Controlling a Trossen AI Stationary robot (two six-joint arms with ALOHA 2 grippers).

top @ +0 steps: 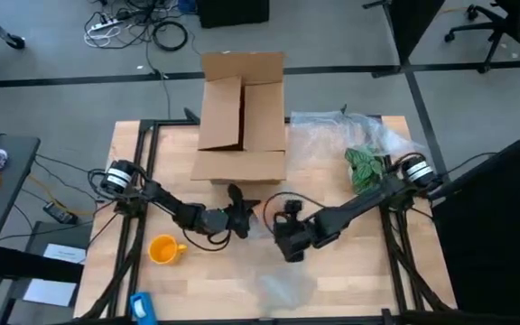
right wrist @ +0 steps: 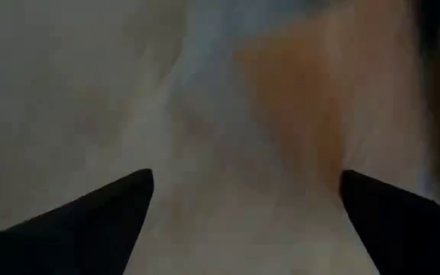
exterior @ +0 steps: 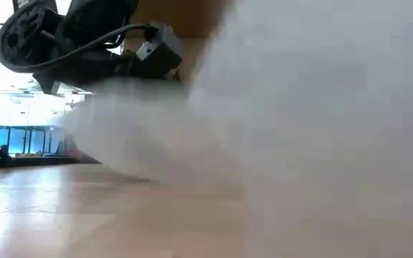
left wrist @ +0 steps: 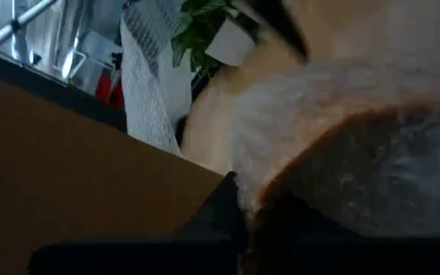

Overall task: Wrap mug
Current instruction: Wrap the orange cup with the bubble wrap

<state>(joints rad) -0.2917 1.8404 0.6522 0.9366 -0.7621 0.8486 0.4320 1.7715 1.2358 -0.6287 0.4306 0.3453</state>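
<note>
The yellow-orange mug (top: 163, 249) stands on the table near its left front, handle toward the right, and no gripper touches it. My left gripper (top: 240, 209) hovers at mid-table in front of the cardboard box (top: 242, 117). In its wrist view a frosted clear plastic sheet (left wrist: 334, 130) lies close over it and partly hides its fingers. My right gripper (top: 289, 246) is just right of it, open, with its fingertips wide apart (right wrist: 247, 206) over blurred plastic (right wrist: 205, 114). A faint clear sheet (top: 287, 287) lies near the front edge.
The open cardboard box stands at the far middle. More crinkly plastic (top: 350, 131) and a green leafy thing (top: 366, 167) lie at the far right. A blue object (top: 141, 307) sits at the front left edge. In the low view, plastic (exterior: 300, 129) blocks most of the sight.
</note>
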